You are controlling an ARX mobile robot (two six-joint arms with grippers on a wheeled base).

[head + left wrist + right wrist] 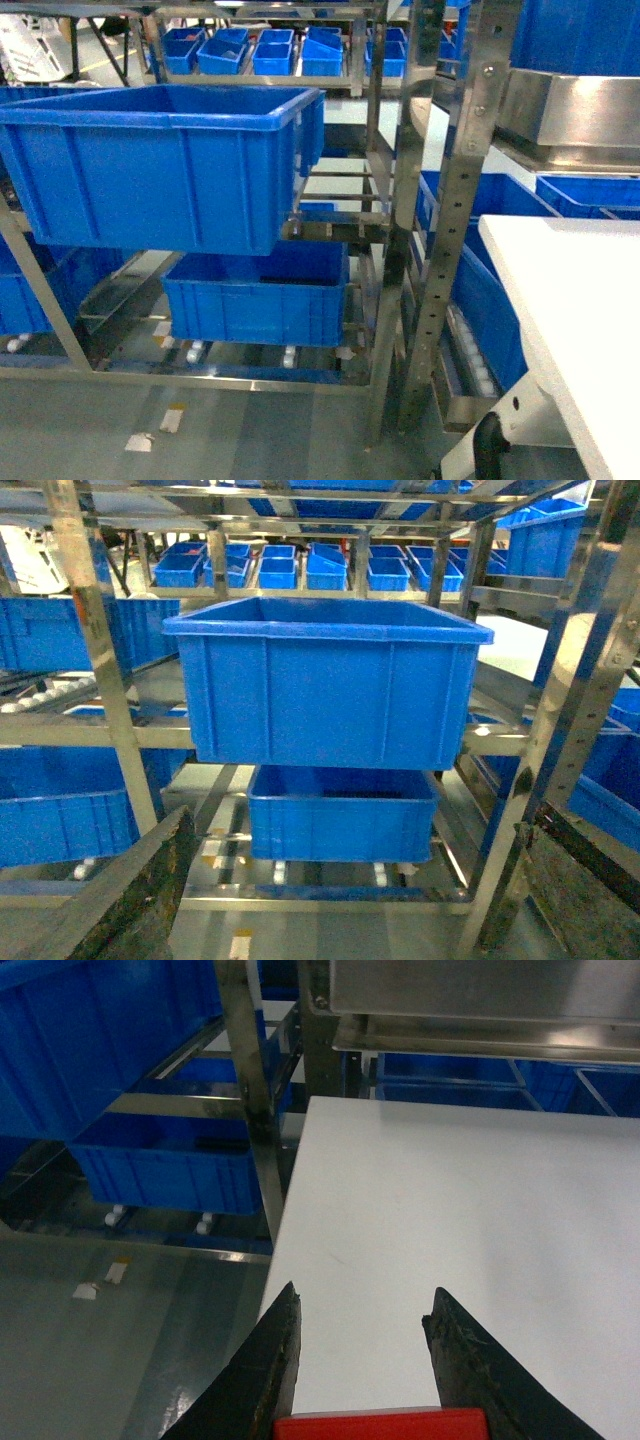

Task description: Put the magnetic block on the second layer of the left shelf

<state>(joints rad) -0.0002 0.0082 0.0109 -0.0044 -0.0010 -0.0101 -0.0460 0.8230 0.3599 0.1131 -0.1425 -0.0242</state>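
1. The right gripper [365,1355] is hovering over the white tabletop [450,1210], its two dark fingers [268,1360] gripping the magnetic block [378,1425], a red piece showing at the bottom edge of the right wrist view.
2. The left gripper [340,920] is facing the steel rack [95,660], its fingers spread wide with nothing between them.
3. The left shelf second layer [330,232] is bearing a large blue crate [150,165], well left of the tabletop.
4. A smaller blue crate [255,295] is sitting below the large crate.
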